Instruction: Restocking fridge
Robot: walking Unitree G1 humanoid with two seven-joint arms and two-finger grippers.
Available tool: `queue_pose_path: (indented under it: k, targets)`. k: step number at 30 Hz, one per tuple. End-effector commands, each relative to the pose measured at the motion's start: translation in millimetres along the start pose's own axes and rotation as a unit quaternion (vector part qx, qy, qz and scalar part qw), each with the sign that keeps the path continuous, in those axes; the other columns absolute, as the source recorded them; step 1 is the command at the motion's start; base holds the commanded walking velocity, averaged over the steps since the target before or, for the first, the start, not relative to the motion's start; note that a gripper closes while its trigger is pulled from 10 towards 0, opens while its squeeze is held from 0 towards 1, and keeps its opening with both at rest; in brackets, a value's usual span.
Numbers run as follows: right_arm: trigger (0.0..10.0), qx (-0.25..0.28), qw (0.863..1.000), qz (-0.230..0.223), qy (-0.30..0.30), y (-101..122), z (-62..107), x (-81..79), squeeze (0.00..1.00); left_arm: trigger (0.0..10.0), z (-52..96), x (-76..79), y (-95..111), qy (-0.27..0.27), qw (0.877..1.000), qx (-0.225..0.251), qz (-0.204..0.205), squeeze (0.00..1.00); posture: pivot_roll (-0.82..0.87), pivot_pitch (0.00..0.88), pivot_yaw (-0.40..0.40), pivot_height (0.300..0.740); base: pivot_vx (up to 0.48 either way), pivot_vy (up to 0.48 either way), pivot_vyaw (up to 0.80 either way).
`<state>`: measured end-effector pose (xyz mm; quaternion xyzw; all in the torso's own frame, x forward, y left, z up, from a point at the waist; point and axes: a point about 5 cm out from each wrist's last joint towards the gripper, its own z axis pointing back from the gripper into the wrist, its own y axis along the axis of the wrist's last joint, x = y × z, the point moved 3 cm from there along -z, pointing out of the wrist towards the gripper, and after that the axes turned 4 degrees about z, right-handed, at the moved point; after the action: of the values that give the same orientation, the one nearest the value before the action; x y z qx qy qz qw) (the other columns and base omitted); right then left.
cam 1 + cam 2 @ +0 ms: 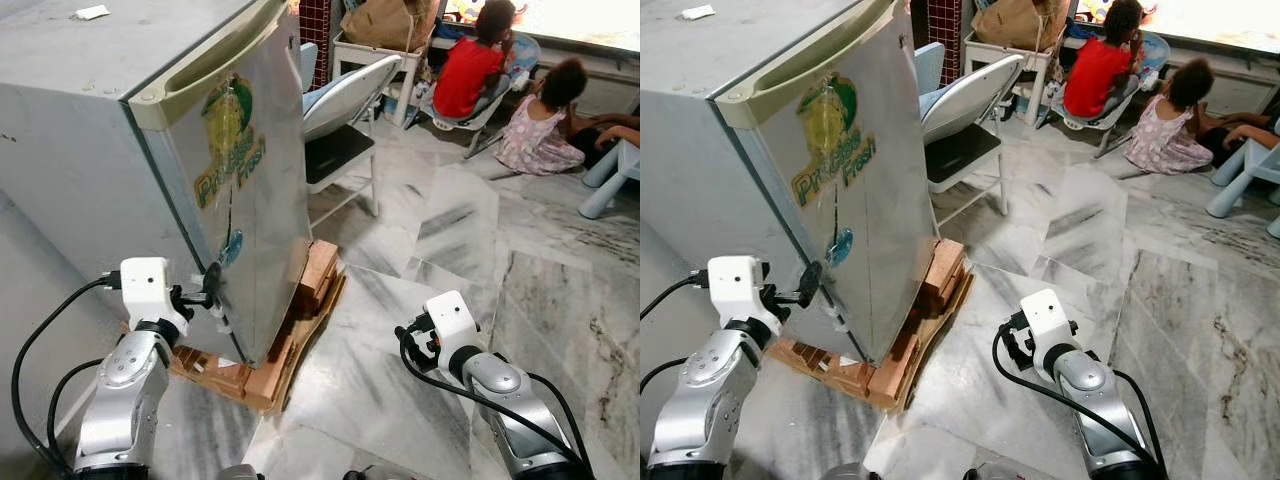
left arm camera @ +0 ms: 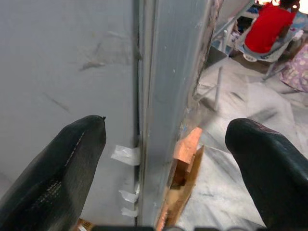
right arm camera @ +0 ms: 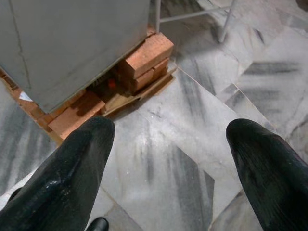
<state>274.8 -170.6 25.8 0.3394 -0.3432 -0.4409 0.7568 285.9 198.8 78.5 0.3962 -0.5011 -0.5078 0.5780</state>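
Across the marble floor (image 1: 450, 240), from nine to twelve o'clock in the head views, stands the small grey fridge (image 1: 90, 150), its door (image 1: 250, 200) shut and carrying a green and yellow sticker (image 1: 228, 140). It rests on a stack of wooden blocks (image 1: 290, 330). At one o'clock behind it is a folding chair (image 1: 340, 130), and farther off at two o'clock two people (image 1: 505, 90) sit, one on a low chair and one on the floor. At eight o'clock the left gripper (image 2: 166, 159) is raised to the door's lower edge, its fingers (image 2: 62, 168) spread apart on either side of the seam between door and cabinet. At five o'clock the right gripper (image 3: 168, 159) hangs low over bare floor, fingers (image 3: 72, 168) likewise wide apart, holding nothing.
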Motion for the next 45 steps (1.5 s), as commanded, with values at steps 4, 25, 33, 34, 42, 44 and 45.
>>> queue_pose_path:
  k: [4, 25, 33, 34, 42, 44, 45]
  targets:
    - [10.0, -0.005, 1.000, -0.001, 0.002, -2, -0.8, 0.7, 0.00, 10.0, 7.4, 3.9, -4, -0.009, 1.000, -0.006, 0.004, 0.00, -0.03, 0.046, -0.011, 0.740, 0.000, 0.263, -0.71]
    - [10.0, -0.020, 1.000, 0.001, 0.009, -4, -4.0, -0.4, 0.00, 10.0, 9.6, 13.2, -7, -0.024, 1.000, -0.009, 0.008, 0.00, -0.03, 0.046, -0.014, 0.740, 0.000, 0.150, -0.32]
    - [10.0, -0.024, 1.000, -0.001, 0.015, -5, -4.9, -1.2, 0.00, 10.0, 13.6, 23.5, -9, -0.045, 0.999, -0.008, 0.009, 0.00, -0.03, 0.052, -0.013, 0.740, 0.000, 0.000, -0.80]
    - [10.0, -0.024, 1.000, -0.001, 0.015, -5, -5.0, -1.3, 0.00, 10.0, 14.1, 24.8, -9, -0.049, 0.999, -0.006, 0.012, 0.00, -0.03, 0.052, -0.013, 0.740, 0.000, 0.000, -0.80]
    - [10.0, -0.020, 1.000, -0.001, 0.022, -4, -5.6, -3.8, 0.00, 10.0, 17.4, 32.3, -9, -0.065, 0.998, -0.003, 0.010, 0.00, -0.03, 0.054, -0.004, 0.740, 0.000, 0.000, -0.25]
    - [10.0, -0.019, 1.000, -0.002, 0.022, -4, -5.3, -3.9, 0.00, 10.0, 17.1, 32.6, -10, -0.065, 0.998, -0.004, 0.010, 0.00, -0.03, 0.054, -0.004, 0.740, 0.000, 0.000, 0.00]
    - [10.0, -0.019, 1.000, -0.002, 0.022, -4, -5.1, -4.0, 0.00, 10.0, 17.0, 32.8, -10, -0.065, 0.998, -0.005, 0.012, 0.00, -0.03, 0.054, -0.005, 0.740, 0.000, 0.000, 0.00]
